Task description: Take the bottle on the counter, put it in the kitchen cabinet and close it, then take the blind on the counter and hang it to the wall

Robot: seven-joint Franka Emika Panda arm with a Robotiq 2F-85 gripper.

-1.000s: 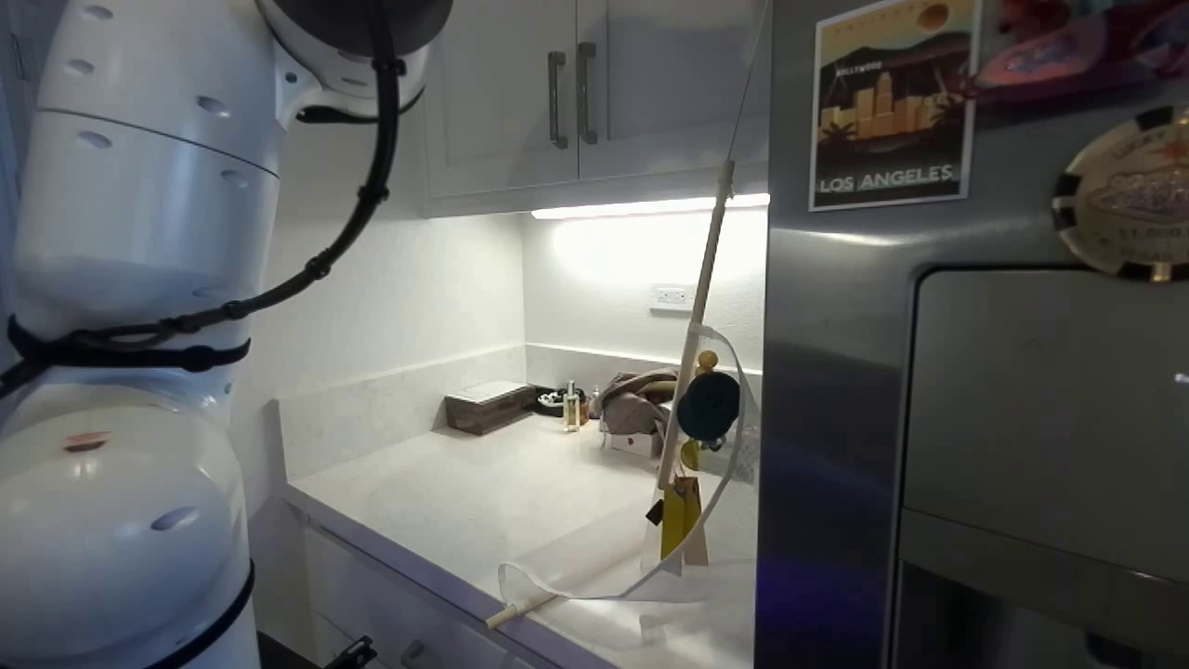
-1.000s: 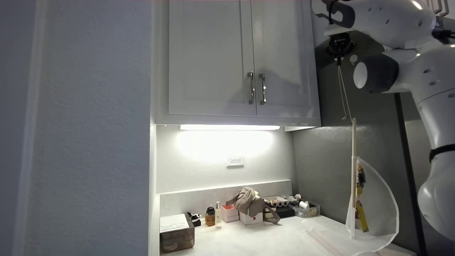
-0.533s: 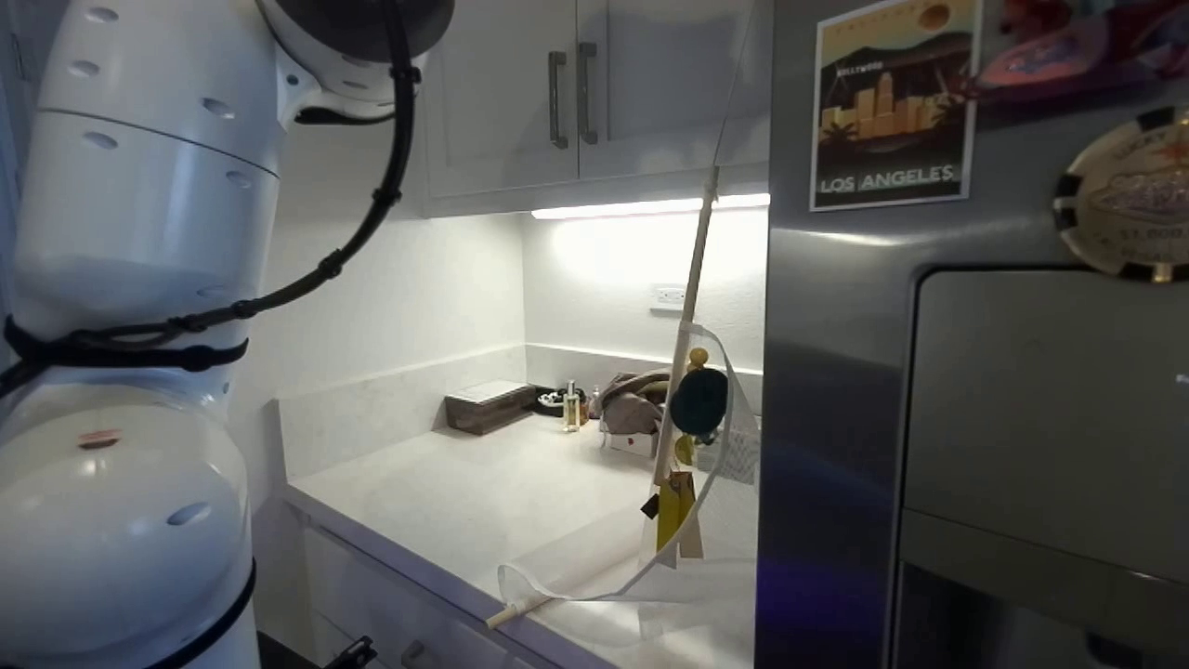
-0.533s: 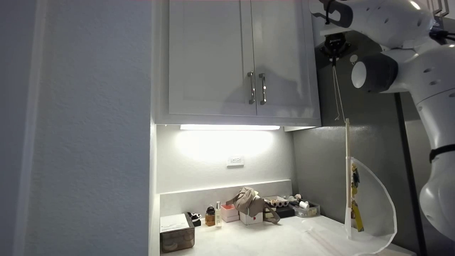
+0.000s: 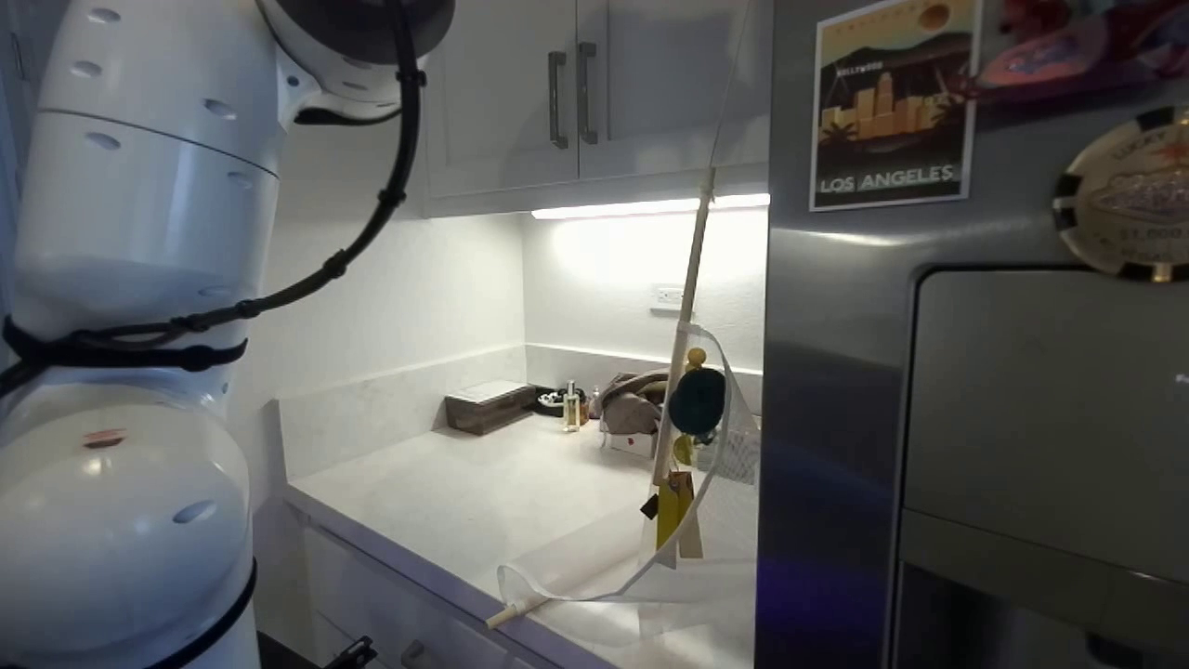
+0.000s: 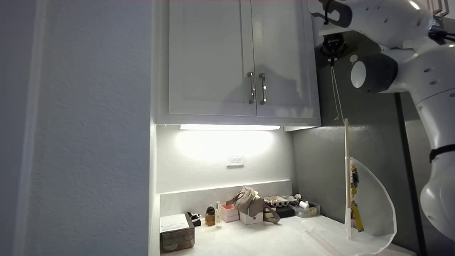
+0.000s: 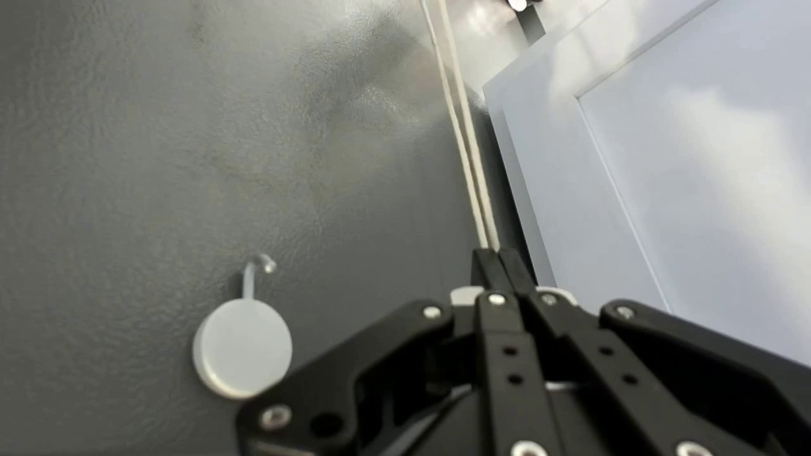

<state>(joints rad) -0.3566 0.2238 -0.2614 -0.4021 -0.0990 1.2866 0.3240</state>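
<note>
My gripper is shut on the looped cord of the blind. Beneath it, the blind's wooden rod hangs almost upright, trailing a pale see-through sheet. The sheet's lower end rests on the counter. An amber-brown bottle with a dark cap stands at the back of the counter. Both doors of the kitchen cabinet are closed. The wall with its outlet plate lies behind. The gripper is beyond the frame in an exterior view, where only the cord's lower part shows.
A white round hook is fixed to the grey side panel, left of the fingers in the wrist view. Yellow tags and a teal disc hang by the rod. A dark box, clear bottle and brown cloth bag line the counter.
My gripper has shifted slightly left in an exterior view, mostly in the earlier half second. Cord, rod and tags have swung left with it, while the sheet's end on the counter stays put.
</note>
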